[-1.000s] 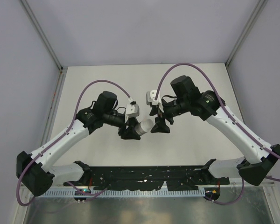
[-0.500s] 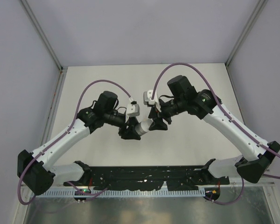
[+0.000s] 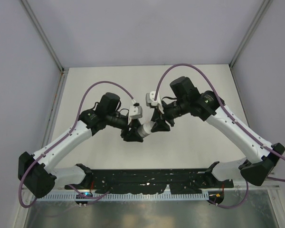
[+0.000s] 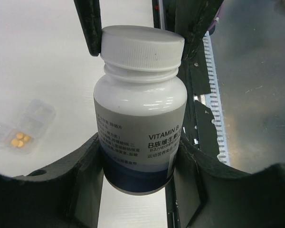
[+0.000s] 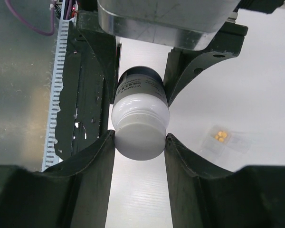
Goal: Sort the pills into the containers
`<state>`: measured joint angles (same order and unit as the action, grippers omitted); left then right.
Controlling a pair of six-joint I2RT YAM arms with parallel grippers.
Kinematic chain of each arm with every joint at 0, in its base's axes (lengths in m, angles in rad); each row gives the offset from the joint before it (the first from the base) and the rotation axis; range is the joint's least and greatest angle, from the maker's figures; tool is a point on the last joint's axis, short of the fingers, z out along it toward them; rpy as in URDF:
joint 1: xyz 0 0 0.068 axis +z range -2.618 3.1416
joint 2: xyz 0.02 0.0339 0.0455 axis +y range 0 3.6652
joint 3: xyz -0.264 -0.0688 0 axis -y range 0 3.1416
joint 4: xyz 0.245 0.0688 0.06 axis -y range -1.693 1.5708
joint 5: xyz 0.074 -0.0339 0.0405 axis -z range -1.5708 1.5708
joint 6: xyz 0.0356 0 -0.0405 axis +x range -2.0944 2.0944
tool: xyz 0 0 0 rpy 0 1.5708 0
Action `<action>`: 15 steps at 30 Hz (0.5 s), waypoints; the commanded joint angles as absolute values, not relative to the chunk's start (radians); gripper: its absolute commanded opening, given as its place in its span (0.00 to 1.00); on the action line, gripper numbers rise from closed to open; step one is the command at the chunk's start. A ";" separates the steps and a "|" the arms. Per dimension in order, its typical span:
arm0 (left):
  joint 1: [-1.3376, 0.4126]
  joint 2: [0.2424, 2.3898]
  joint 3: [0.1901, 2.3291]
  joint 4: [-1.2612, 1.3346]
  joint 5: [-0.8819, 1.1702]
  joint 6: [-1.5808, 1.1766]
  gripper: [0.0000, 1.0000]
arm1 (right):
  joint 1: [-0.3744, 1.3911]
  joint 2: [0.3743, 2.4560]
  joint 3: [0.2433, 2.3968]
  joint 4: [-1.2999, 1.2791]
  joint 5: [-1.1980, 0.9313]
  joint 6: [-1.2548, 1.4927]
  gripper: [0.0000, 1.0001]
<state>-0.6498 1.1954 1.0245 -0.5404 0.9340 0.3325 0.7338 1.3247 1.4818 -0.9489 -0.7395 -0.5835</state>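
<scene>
Left wrist view: the left gripper (image 4: 138, 164) is clamped on the lower body of the bottle (image 4: 140, 109), which is held off the table. At the top of the frame, the right gripper (image 4: 142, 28) is clenched on the white cap (image 4: 142, 45). The right wrist view confirms both pads touching the cap's sides.

The step in hand is judged to be cap removal.

Hazards:
- If the left grip is too light, the body may turn with the cap and the thread will not release.
- An off-axis pull may bind the thread or wrench the bottle out of one grip.
- The bottle appears tilted in the top external view. Contents may spill once the cap is off.
- A dropped cap may strike the packet (image 4: 21, 126), which lies on the table at the left of the frame, with orange pills (image 4: 19, 139) inside.

Clearance, top external view: the black rail (image 3: 147, 178) bounds the lower frame. Bare table (image 3: 109, 80) extends toward the upper frame to the back wall. The side walls are close to the elbows of both arms.
</scene>
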 commanded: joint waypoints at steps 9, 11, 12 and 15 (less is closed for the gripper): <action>-0.650 1.144 1.002 -0.471 0.865 0.348 0.00 | 0.710 1.367 1.499 -0.927 -0.854 -0.540 0.18; -0.652 1.137 0.994 -0.445 0.851 0.334 0.00 | 0.704 1.374 1.497 -0.917 -0.867 -0.525 0.18; -0.650 1.137 0.991 -0.431 0.842 0.327 0.00 | 0.703 1.379 1.500 -0.916 -0.870 -0.520 0.17; -0.650 1.138 0.985 -0.410 0.813 0.307 0.00 | 0.693 1.400 1.502 -0.905 -0.884 -0.491 0.17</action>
<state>-0.6498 1.1618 0.9878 -0.5140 0.8574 0.3370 0.6987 1.3766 1.4818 -0.9440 -0.8162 -0.5434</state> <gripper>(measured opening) 0.557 0.480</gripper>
